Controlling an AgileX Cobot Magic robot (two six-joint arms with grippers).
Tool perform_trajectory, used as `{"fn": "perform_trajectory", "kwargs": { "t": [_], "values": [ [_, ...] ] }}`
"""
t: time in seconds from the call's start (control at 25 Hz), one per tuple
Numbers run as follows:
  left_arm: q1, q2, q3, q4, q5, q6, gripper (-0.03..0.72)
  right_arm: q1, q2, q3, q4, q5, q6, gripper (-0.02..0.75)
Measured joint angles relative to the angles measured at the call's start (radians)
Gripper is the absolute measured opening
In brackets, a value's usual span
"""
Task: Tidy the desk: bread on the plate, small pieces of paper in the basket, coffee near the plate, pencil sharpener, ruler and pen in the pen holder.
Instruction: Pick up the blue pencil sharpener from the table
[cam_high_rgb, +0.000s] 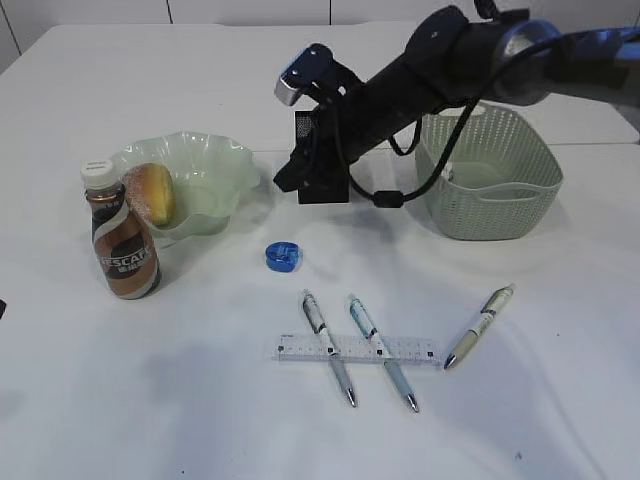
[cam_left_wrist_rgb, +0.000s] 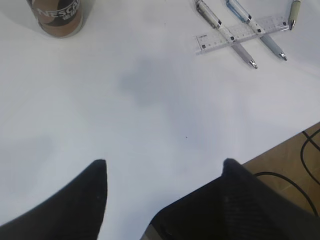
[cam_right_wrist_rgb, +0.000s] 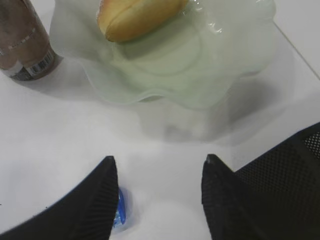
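The bread (cam_high_rgb: 155, 192) lies on the green plate (cam_high_rgb: 215, 165), and the coffee bottle (cam_high_rgb: 122, 235) stands beside it. My right gripper (cam_high_rgb: 290, 178) hangs open and empty, low over the table between the plate (cam_right_wrist_rgb: 200, 75) and the black mesh pen holder (cam_high_rgb: 306, 128). The blue pencil sharpener (cam_high_rgb: 282, 256) peeks out beside its left finger (cam_right_wrist_rgb: 102, 200). Two pens (cam_high_rgb: 328, 350) (cam_high_rgb: 382, 350) lie across the ruler (cam_high_rgb: 410, 350), with a third pen (cam_high_rgb: 480, 325) to the right. My left gripper (cam_left_wrist_rgb: 165, 162) is open over bare table. No small pieces of paper show.
The green basket (cam_high_rgb: 490, 175) stands at the back right, behind my right arm and its cable. In the left wrist view the table's front edge (cam_left_wrist_rgb: 280, 140) runs close by, with floor and cables beyond it.
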Motion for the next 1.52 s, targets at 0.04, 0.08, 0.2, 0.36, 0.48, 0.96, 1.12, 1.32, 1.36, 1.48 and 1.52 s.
{"fn": "perform_trajectory", "kwargs": {
  "t": [0.04, 0.08, 0.2, 0.36, 0.48, 0.96, 1.12, 1.32, 1.36, 1.48, 1.52],
  "values": [
    [0.000, 0.000, 0.000, 0.000, 0.000, 0.000, 0.503, 0.000, 0.021, -0.009, 0.011, 0.000, -0.004, 0.426],
    [0.000, 0.000, 0.000, 0.000, 0.000, 0.000, 0.503, 0.000, 0.035, -0.014, 0.016, 0.000, -0.005, 0.426],
    [0.000, 0.000, 0.000, 0.000, 0.000, 0.000, 0.502, 0.000, 0.069, -0.020, 0.026, 0.000, -0.007, 0.426],
    [0.000, 0.000, 0.000, 0.000, 0.000, 0.000, 0.502, 0.000, 0.074, -0.024, 0.028, 0.002, -0.011, 0.426],
    [0.000, 0.000, 0.000, 0.000, -0.002, 0.000, 0.502, 0.000, 0.074, -0.026, 0.028, 0.031, -0.021, 0.426],
    [0.000, 0.000, 0.000, 0.000, -0.002, 0.000, 0.502, 0.000, 0.074, -0.028, 0.014, 0.233, -0.037, 0.426],
    [0.000, 0.000, 0.000, 0.000, -0.002, 0.000, 0.502, 0.000, 0.074, -0.028, 0.010, 0.237, -0.037, 0.426],
    [0.000, 0.000, 0.000, 0.002, -0.002, 0.000, 0.502, 0.000, 0.074, -0.028, 0.012, 0.237, -0.037, 0.426],
    [0.000, 0.000, 0.000, 0.002, -0.002, 0.000, 0.502, 0.000, 0.074, -0.028, 0.014, 0.237, -0.037, 0.426],
    [0.000, 0.000, 0.000, 0.002, -0.002, 0.000, 0.502, 0.000, 0.074, -0.028, 0.018, 0.237, -0.037, 0.426],
    [0.000, 0.000, 0.000, 0.002, -0.002, 0.000, 0.502, 0.000, 0.074, -0.028, 0.022, 0.237, -0.037, 0.426]
  ]
}}
